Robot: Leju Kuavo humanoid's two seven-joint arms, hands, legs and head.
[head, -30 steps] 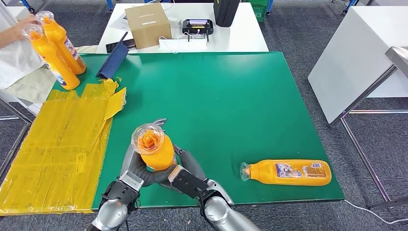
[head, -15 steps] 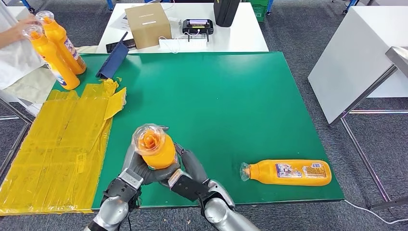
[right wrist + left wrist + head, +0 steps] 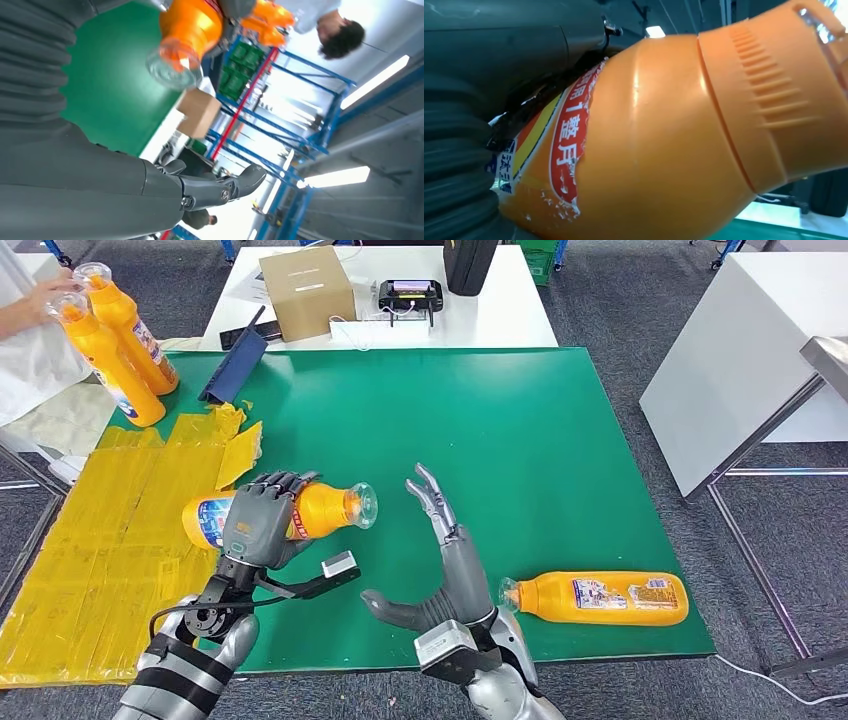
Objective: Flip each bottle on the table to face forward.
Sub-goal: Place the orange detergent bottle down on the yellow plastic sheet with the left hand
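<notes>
Left hand (image 3: pixel 258 523) grips the orange bottle (image 3: pixel 318 510) about its labelled midsection, cap projecting beyond the fingers. Right hand (image 3: pixel 440 570) empty, fingers spread. Bottle judged rigid, smooth, likely slippery; the midsection suits gripping.

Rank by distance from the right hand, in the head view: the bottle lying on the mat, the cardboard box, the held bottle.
From the right hand:
1. Held bottle, just to its left, in the left hand.
2. Lying bottle, to its right near the mat's front edge.
3. Cardboard box, far back on the white table.
</notes>
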